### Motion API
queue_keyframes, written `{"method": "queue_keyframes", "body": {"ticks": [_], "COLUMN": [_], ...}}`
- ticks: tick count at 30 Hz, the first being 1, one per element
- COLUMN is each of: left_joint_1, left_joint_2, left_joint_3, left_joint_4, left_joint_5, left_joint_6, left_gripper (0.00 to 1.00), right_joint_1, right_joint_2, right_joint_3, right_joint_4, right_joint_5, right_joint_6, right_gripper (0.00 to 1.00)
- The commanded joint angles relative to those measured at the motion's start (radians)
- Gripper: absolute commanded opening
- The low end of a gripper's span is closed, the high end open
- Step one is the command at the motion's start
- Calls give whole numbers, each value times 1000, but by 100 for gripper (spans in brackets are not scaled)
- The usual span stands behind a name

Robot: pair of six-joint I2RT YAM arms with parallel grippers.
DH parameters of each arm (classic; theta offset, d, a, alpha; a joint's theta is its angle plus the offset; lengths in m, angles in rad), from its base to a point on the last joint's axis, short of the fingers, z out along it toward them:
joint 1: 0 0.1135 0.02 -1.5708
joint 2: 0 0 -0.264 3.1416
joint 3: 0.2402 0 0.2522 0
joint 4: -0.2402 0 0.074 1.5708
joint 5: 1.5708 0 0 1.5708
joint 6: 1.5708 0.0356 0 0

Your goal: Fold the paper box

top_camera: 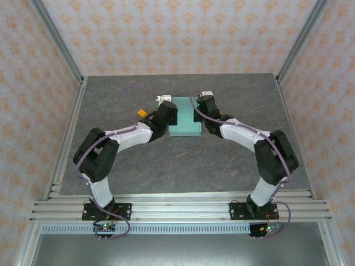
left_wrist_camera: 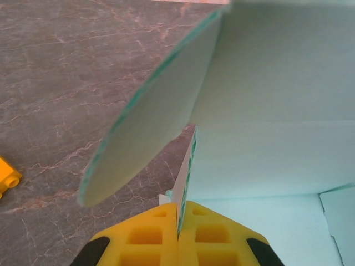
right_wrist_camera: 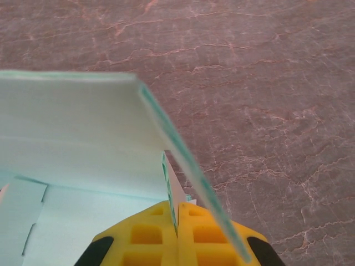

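Paper box [left_wrist_camera: 277, 83] cropped top/rt – upper edge blurred, orange block [left_wrist_camera: 6, 178] clipped L

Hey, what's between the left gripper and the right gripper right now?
The paper box, as the top view shows. In the wrist views, the left gripper and right gripper each pinch one of its raised side panels.

My right gripper [right_wrist_camera: 176, 224] pinches a thin upright wall of the paper box [right_wrist_camera: 83, 133] between its yellow fingers [right_wrist_camera: 150, 235]; a side flap [right_wrist_camera: 191, 174] angles out over the grey marbled table [right_wrist_camera: 266, 83].
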Motion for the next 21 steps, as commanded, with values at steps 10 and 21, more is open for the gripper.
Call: {"method": "queue_keyframes", "body": {"ticks": [10, 21], "left_joint_1": [-11, -39], "left_joint_2": [20, -1], "left_joint_3": [-25, -84], "left_joint_4": [16, 67], "left_joint_5": [-253, -354], "left_joint_6": [-139, -220], "left_gripper": [2, 1], "right_joint_1": [11, 34], "right_joint_2": [81, 50], "right_joint_3": [33, -20], "right_joint_4": [45, 105], "right_joint_5": [187, 213], "right_joint_6": [138, 179], "right_gripper": [3, 3]}}
